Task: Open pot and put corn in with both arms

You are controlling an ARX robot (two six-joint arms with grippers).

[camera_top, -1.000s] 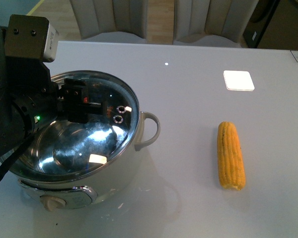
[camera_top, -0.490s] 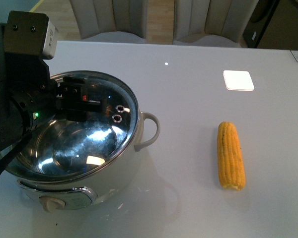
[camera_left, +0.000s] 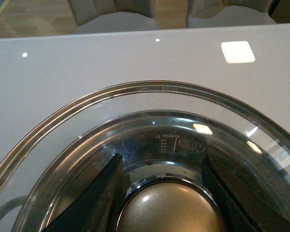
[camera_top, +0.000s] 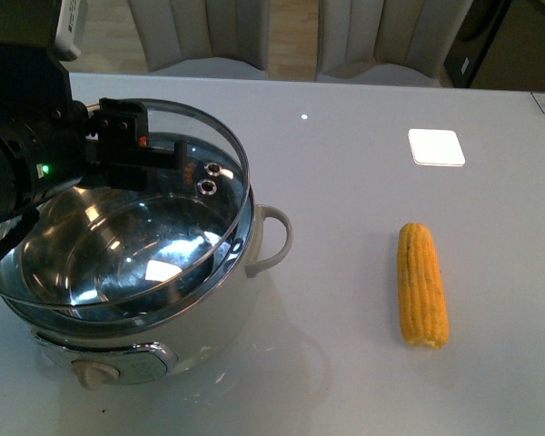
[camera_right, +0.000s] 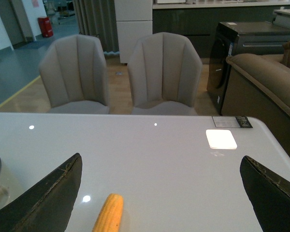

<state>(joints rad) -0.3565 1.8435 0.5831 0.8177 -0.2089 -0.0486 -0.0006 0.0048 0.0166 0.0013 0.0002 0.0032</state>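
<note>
The cream-white pot (camera_top: pixel 213 313) stands at the table's left, its knob facing front and a loop handle (camera_top: pixel 274 238) on its right side. The glass lid (camera_top: pixel 220 136) hangs tilted just above the steel bowl, with its far edge higher. My left gripper (camera_top: pixel 163 168) is shut on the lid's knob (camera_left: pixel 166 210), with a black finger (camera_left: pixel 99 200) on either side. The corn (camera_top: pixel 422 283) lies on the table to the right of the pot, well apart from it. My right gripper (camera_right: pixel 159 193) is open above the table, and the corn's tip (camera_right: pixel 108 215) shows between its fingers.
A white square patch (camera_top: pixel 436 146) lies on the table behind the corn. Two grey chairs (camera_right: pixel 121 72) stand along the table's far edge. A brown sofa (camera_right: pixel 266 82) and dark cabinet are beyond the table's right side.
The left arm has risen and drawn back a little, lifting the lid off the pot's rim and tilting it. The corn has not moved.
</note>
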